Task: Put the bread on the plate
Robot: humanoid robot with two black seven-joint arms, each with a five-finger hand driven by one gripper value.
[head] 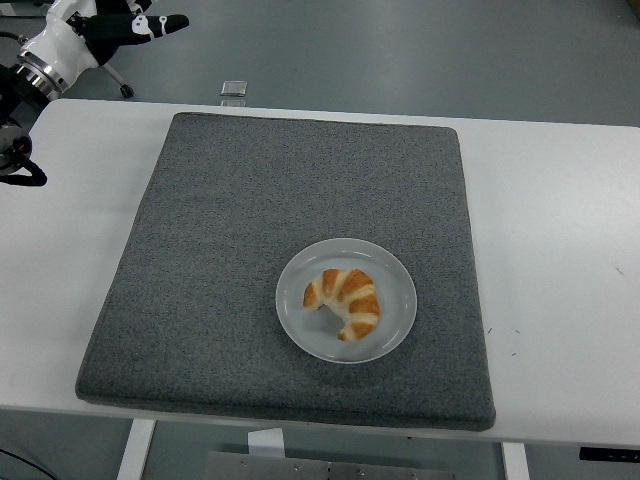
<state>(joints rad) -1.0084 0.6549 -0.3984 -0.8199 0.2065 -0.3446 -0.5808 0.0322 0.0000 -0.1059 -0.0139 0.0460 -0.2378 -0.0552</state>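
1. The left hand [120,25] sits in the far left corner of the view, beyond the table's far edge. It is white and black, and partly cut off by the frame.
2. One black finger [165,22] sticks out straight to the right. The hand holds nothing, and what shows of it looks relaxed and open.
3. Its black arm [15,110] runs down the left edge, over the table's far left corner.
4. The right hand is out of sight.
5. The table [560,250] is white and spans the whole width of the view.
6. A grey mat [220,260] covers most of the middle of the table. It is roughly square and lies flat.
7. A white plate [346,299] rests on the mat, towards the near right part of it. It is well apart from the hand.
8. The bread [345,300], a golden brown croissant, lies on the plate, close to its centre. Its curve opens towards the near left side.
9. A small square object [234,89] lies on the grey floor just past the table's far edge. It is too small to identify.
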